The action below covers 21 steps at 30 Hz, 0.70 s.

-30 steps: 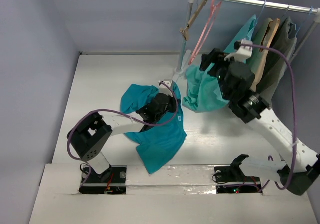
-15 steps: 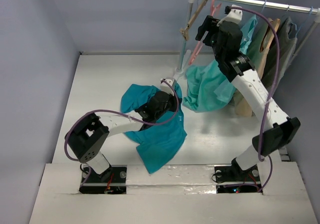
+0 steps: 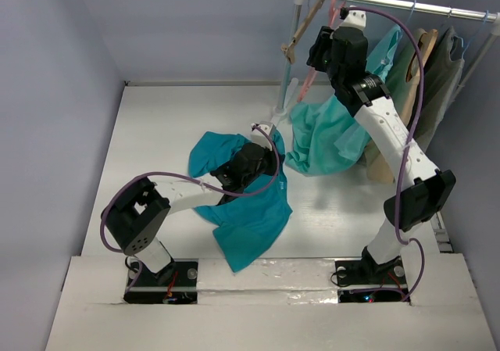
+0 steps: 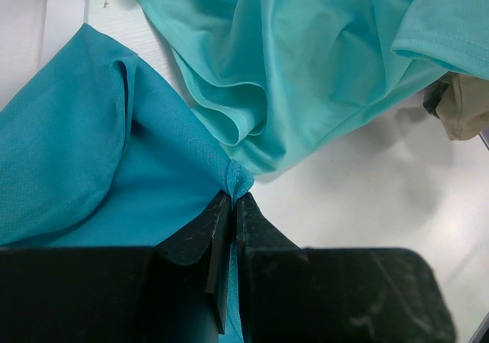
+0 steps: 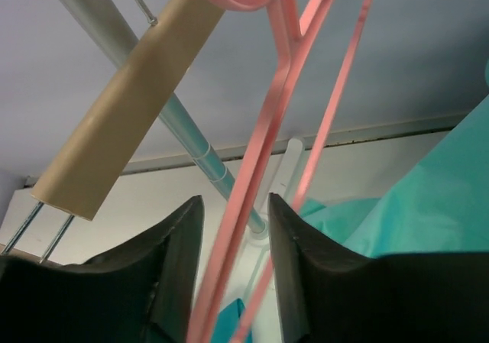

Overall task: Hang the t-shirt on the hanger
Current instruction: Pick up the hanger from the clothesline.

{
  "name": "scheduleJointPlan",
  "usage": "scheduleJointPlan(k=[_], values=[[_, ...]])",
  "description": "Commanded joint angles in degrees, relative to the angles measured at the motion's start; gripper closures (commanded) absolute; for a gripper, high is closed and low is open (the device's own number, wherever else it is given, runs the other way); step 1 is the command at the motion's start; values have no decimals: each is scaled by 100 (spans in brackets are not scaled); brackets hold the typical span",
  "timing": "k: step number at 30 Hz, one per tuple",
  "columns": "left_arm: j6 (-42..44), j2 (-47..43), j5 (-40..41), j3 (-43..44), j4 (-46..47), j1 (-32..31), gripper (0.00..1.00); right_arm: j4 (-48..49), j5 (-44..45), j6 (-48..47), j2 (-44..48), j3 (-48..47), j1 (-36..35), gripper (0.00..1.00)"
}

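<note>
Teal cotton is bunching in my left end effector [image 4: 232, 205], whose jaws are pressing fully together on a small fold of the t-shirt [image 3: 244, 210]. From the overhead camera I am seeing the rest of that shirt lying crumpled on the white table [image 3: 172, 124], left of centre. It is lying beneath the left arm's wrist and spreading toward the near edge. A mint-green garment [image 3: 319, 141] is hanging just beside it, its lower folds pooling on the table close to the pinched fold.

Across the scene, my right arm is reaching high toward the metal rail [image 3: 398, 5] at the back right. There the right end effector [image 5: 233, 228] is standing partly open, one finger on each side of a sloping bar of the pink hanger [image 5: 263, 140]. A sliver of space is showing on either side of the bar, so I am reading no grip on it. The hanger is hanging by its hook from the rail, next to a brown wooden hanger [image 5: 114, 114]. Olive and tan garments [image 3: 433, 62] are hanging farther along to the right.
</note>
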<state>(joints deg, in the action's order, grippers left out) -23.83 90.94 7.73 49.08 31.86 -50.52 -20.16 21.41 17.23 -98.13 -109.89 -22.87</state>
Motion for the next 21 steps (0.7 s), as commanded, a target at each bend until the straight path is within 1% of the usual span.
scheduleJointPlan(k=[1,2,8,9,11,12,14,15,21], values=[[63,-287,-43,-83,286,16,100,-23,100,-18,118,-59,55,57],[63,-287,-34,-83,295,16,100,3,126,-27,153,-33,55,62],[63,-252,-34,-74,277,16,100,-22,240,-194,180,-76,55,76],[72,-252,-26,-83,286,16,100,-49,267,-238,162,-120,55,82],[63,-269,-26,-91,286,16,100,-84,311,-352,180,-217,55,87],[63,-269,-26,-100,295,16,100,-93,337,-396,197,-235,55,92],[72,-304,1,-109,304,16,100,-119,443,-528,259,-279,55,95],[72,-313,9,-109,312,16,100,-102,469,-563,268,-279,55,99],[72,-313,27,-118,304,16,100,-119,654,-879,312,-472,55,100]])
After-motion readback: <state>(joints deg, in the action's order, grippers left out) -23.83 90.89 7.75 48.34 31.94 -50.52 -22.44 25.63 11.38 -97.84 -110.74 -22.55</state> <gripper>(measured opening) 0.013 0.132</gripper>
